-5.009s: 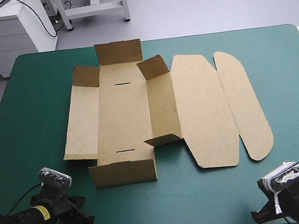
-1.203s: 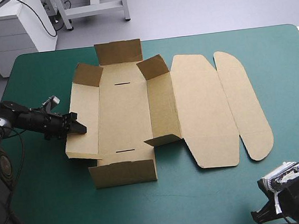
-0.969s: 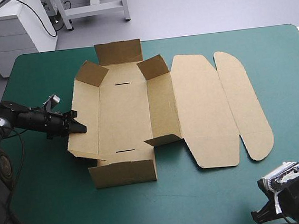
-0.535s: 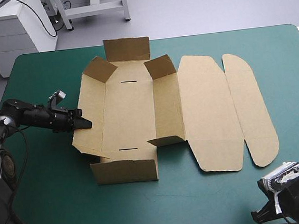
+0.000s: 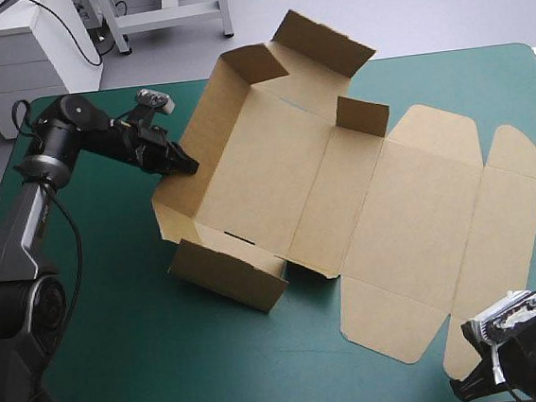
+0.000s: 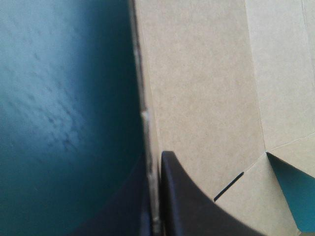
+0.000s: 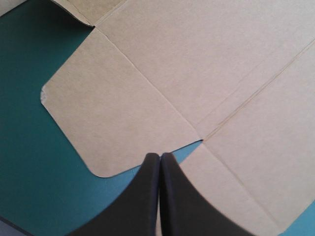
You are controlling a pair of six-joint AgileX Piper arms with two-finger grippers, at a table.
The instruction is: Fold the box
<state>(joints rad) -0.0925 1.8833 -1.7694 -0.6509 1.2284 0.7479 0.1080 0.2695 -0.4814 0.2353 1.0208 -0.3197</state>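
Note:
The brown box (image 5: pixel 342 184) lies partly unfolded and turned at an angle on the table. Its left wall is lifted off the cover, and its near end flap (image 5: pixel 227 273) and far flaps (image 5: pixel 324 43) stand up. My left gripper (image 5: pixel 187 166) is shut on the edge of that left wall. In the left wrist view the board's edge runs between the fingers of the left gripper (image 6: pixel 155 160), with the box's floor (image 6: pixel 206 83) beside it. The lid panels (image 5: pixel 480 228) lie flat toward the front right. My right gripper (image 5: pixel 466 383) rests shut at the table's front right corner. From the right wrist the right gripper (image 7: pixel 160 156) points at the lid's rounded flap (image 7: pixel 123 113).
Teal-green cover (image 5: pixel 121 348) stretches between the box and the table's front left edge. The lid's outer flap ends close to my right gripper, near the front right edge.
My left gripper came from the front left, took the box's left wall, then lifted it and carried it toward the far side. The box turned and slid right. The right arm stayed still.

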